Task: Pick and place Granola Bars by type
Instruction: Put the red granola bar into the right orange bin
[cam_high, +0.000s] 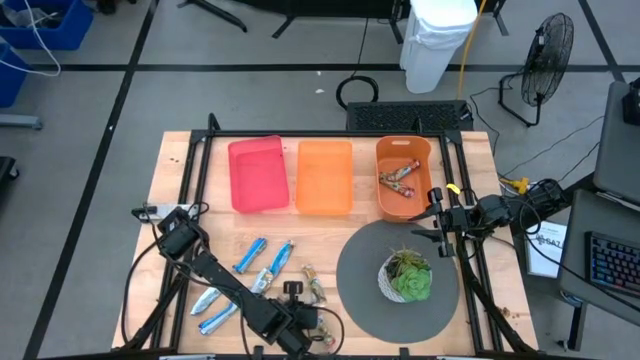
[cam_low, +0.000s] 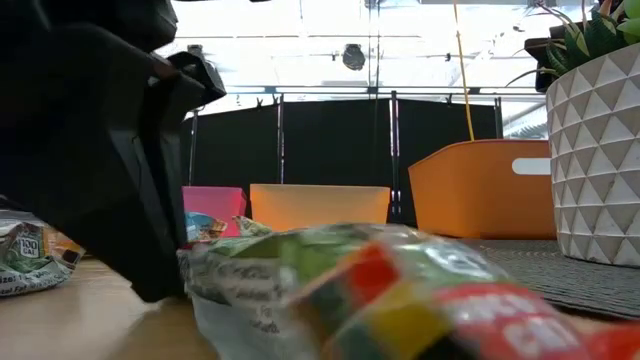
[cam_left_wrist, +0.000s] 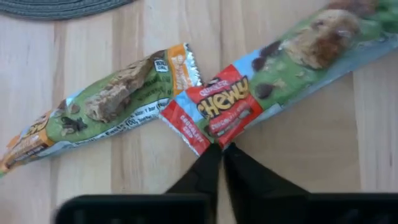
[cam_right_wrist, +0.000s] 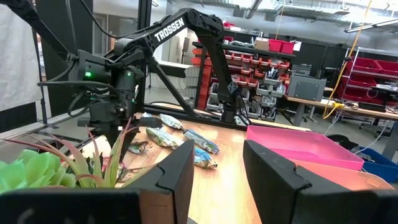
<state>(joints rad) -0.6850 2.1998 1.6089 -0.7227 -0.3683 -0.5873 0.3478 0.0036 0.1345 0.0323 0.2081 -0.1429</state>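
Likely a workshop: red parts bins (cam_right_wrist: 245, 62) on shelving, workbenches (cam_right_wrist: 323, 102) behind.

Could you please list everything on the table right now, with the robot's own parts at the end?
Pink bin: one, table's far left.
Light orange bin: one, middle.
Dark orange bin: one, far right, holding a few brown-red bars.
Blue bars: about four, near left.
Green bars: two, near the left gripper.
Potted plant: one, green in a white pot, on the grey round mat.
Left gripper: shut on a green bar's red end.
Right gripper: open, beside the dark orange bin.

Granola Bars (cam_high: 262, 268) scattered flat on wood.
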